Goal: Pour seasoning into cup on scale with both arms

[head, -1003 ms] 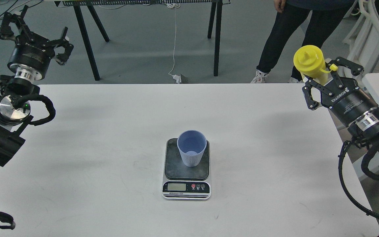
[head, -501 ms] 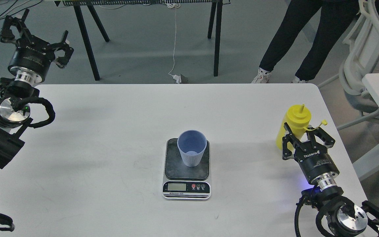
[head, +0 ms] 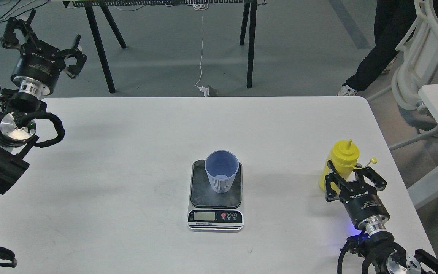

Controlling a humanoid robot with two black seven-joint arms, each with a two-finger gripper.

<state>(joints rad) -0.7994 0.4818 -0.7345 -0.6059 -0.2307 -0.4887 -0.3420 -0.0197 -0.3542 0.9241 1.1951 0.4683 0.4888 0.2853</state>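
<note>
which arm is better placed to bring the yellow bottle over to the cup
Right. Its pincer is at the seasoning bottle, fingers on either side of it. The left pincer hangs open beyond the table's far left corner, away from bottle and cup.

Scale (head: 215, 194) sits mid-surface (head: 127, 171), slightly toward the near edge, display strip facing that edge. Cup (head: 221, 171) stands upright on the scale's plate, toward its back. Seasoning bottle (head: 340, 163) stands upright near the right edge, well apart from the scale. Right claw (head: 351, 179) sits around the bottle's near side. Left claw (head: 40, 42) hangs beyond the far left corner.
</note>
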